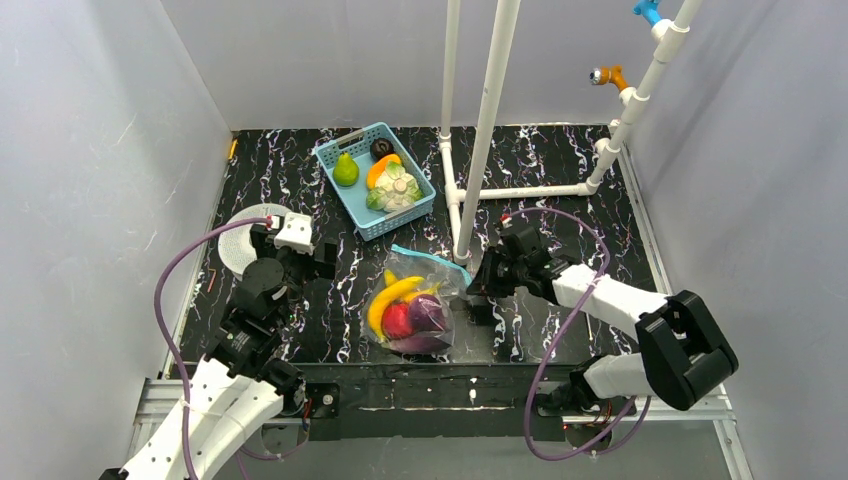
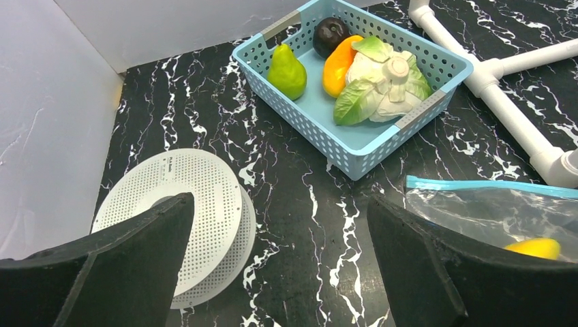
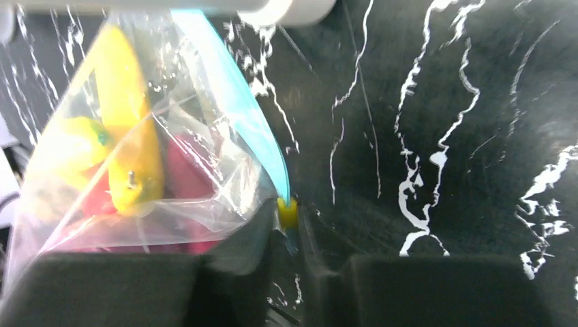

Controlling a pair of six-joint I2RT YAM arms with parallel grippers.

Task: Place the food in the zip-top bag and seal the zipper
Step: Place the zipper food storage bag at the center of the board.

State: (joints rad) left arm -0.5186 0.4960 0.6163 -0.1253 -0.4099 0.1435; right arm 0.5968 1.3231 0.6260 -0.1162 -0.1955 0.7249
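Clear plastic lies nearest the arm bases: the zip-top bag rests on the black marbled table, in the middle, between the two arms. Inside it sit a yellow banana, a red apple and a purple eggplant piece, bunched together toward the bag's near end, with a smaller yellow piece lying against the banana. The teal-blue zipper runs along the bag's far edge, slanting toward the right arm; whether it is pressed shut along its length cannot be told. The right fingers are opening slightly apart at the right-hand end of that zipper, where a small yellow tab shows just above their tips. The left fingers stand wide apart and hold nothing, hovering over the table to the left of the bag, apart from it. Just beyond them, to the left, a white perforated disc lies flat. Farther back stands a light-blue mesh basket holding a green pear, an orange vegetable piece, a white-green cabbage and a dark round fruit. To the basket's right rises a white pipe frame, its foot just beyond the bag.
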